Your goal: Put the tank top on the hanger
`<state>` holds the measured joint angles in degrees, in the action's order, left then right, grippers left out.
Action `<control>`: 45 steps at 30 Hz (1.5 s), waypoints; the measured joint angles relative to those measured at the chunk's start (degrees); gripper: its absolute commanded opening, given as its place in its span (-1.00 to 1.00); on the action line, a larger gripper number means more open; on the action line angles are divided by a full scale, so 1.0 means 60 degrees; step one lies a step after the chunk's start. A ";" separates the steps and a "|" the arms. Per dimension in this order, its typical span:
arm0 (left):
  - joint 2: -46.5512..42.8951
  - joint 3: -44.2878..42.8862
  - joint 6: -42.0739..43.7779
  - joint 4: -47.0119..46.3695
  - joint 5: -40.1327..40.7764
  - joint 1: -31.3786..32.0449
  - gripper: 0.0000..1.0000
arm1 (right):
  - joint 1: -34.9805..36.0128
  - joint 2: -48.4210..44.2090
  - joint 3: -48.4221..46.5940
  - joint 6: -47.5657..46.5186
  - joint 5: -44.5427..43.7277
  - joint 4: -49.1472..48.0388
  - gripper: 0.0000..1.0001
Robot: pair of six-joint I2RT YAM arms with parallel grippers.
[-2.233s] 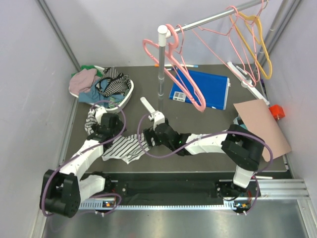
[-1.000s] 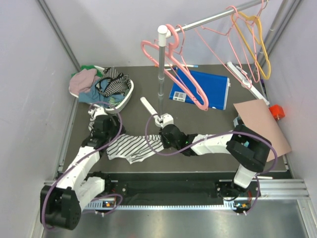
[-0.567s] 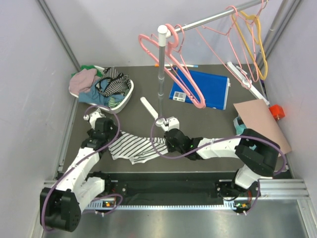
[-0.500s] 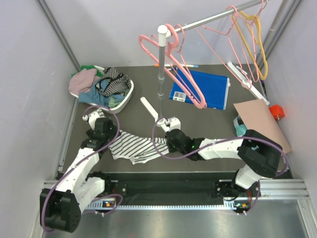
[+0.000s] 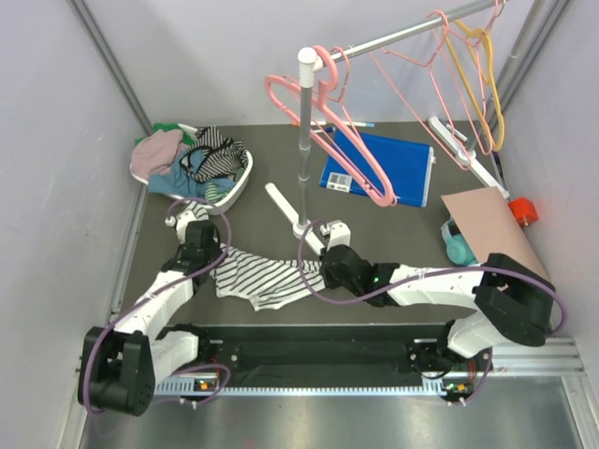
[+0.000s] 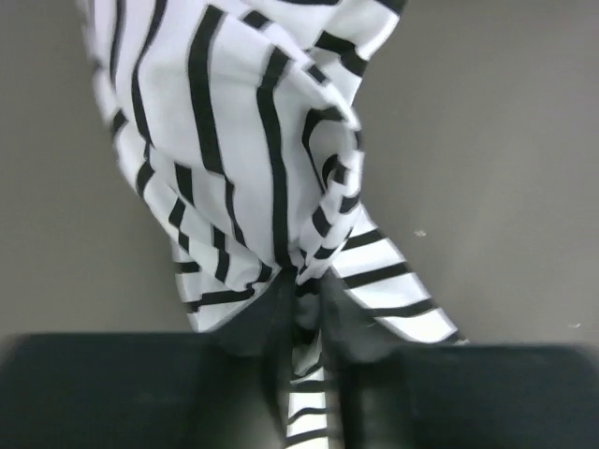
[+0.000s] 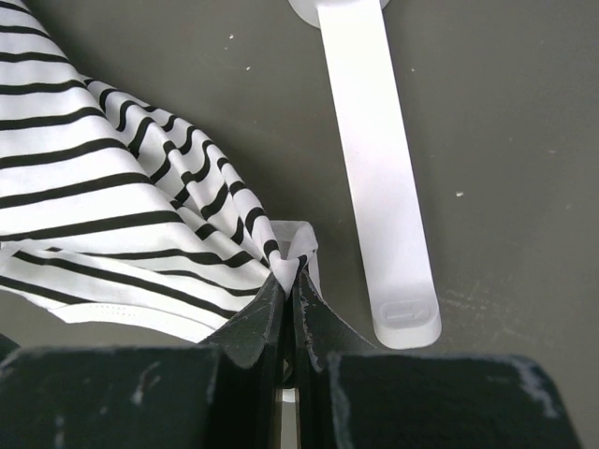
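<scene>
"The left gripper [image 5: 213,253] has just snapped in! A moment ago its jaws stood wide over the cloth. Now they're pinched nearly together on a bunched fold of the top [image 5: 267,279]."

"And the right gripper [image 5: 325,266]?"

"Clamped tight on the opposite corner, also just closed. So both ends are held. The top lies on the table [image 5: 402,234], lower middle of the frame, pulled out flatter than it was two seconds back."

"Where's the hanger [image 5: 404,64]?"

"Up on the rail [image 5: 393,36], upper right, well apart from the cloth. Neither gripper is near it."

"So where does that leave things?"

"I'd say the spreading-out is finished and letting go comes next. The hanging itself hasn't begun."
</scene>
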<state>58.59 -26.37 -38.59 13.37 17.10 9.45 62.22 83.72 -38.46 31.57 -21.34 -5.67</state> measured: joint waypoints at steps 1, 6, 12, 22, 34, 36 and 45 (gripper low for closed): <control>0.0142 0.0055 0.0000 -0.0248 -0.0211 0.0004 -1.00 | 0.0004 -0.0087 0.0040 0.0015 -0.0011 0.0033 -1.00; 0.0929 -0.0044 0.0040 -0.1315 -0.1253 0.0000 -1.00 | 0.0047 -0.0634 0.0164 0.0098 -0.0208 0.0437 -1.00; 0.1960 -0.1381 0.0058 -0.2269 -0.3235 -0.0004 -1.00 | 0.0248 -0.1541 0.0226 0.0255 -0.0488 0.1042 -1.00; 0.3129 -0.2393 0.0503 -0.3745 -0.4240 -0.0004 -0.23 | 0.1257 -0.1421 0.0288 0.0867 -0.0940 0.1158 -0.74; 0.1381 -0.2459 0.1239 -0.2000 -0.3832 0.0044 0.98 | 0.1541 -0.1712 0.0288 0.0386 -0.0772 0.1093 0.71; 0.0284 -0.2393 0.1286 -0.1687 -0.3592 0.0073 0.98 | 0.1708 -0.2408 0.0335 -0.0007 -0.0696 0.1096 0.72; -0.2929 -0.1887 0.1202 0.0390 -0.2579 0.0098 0.98 | 0.3257 -0.5982 0.0182 -0.1392 -0.0015 0.2783 0.70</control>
<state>41.01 -37.69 -31.38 15.70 1.63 10.04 81.76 47.83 -37.36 23.22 -21.43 11.03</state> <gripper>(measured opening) 0.989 0.860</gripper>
